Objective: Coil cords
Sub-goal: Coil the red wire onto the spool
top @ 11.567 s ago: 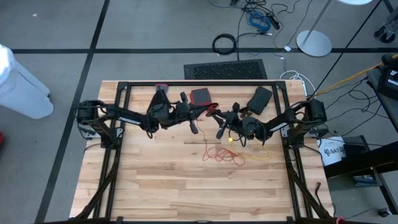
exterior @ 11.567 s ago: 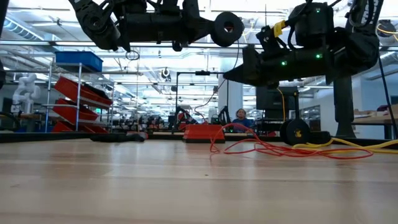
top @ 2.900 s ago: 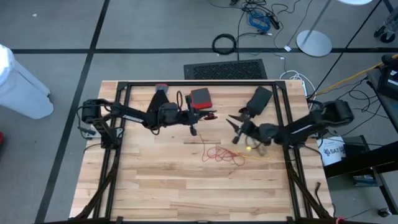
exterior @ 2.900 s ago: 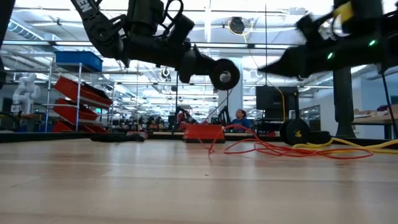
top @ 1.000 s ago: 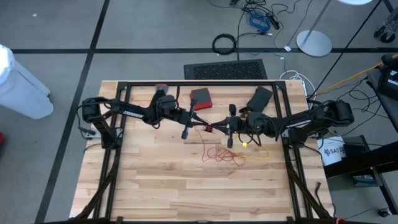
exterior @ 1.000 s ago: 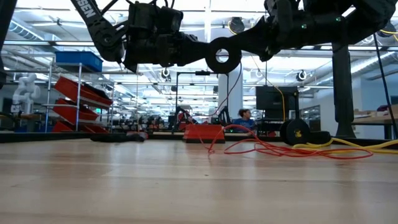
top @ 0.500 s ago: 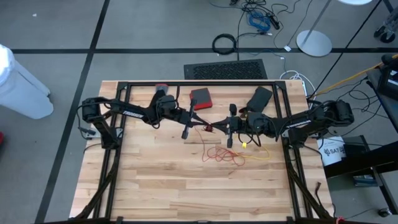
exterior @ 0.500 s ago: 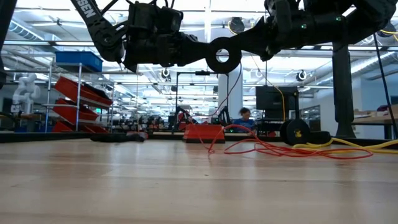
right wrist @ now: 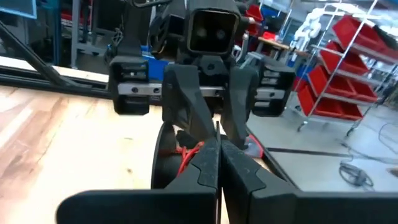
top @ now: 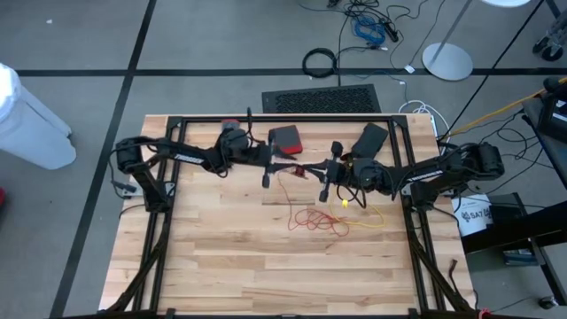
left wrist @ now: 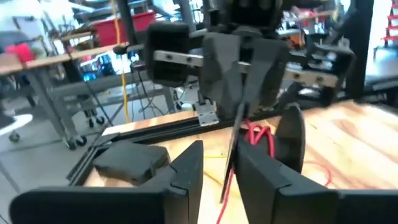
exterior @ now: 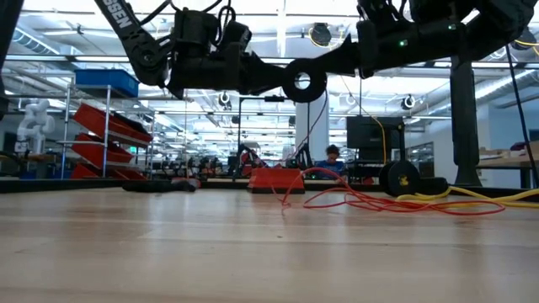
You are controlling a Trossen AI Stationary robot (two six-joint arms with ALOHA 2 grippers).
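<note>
Thin red cord (top: 312,219) lies tangled on pale planked table (top: 230,266)

Bright, even overhead light — wrist views soft, backgrounds blurred.

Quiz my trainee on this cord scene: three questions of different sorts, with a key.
1. True or false: the red cord lies wholly on the table.
2. Which gripper's fingers are shut on the red cord? A left, B right, C neither.
3. Fill in: the yellow cord lies on the ___ arm's side of the table.

Key:
1. False; one end is lifted between the arms.
2. C, neither gripper.
3. right
</note>
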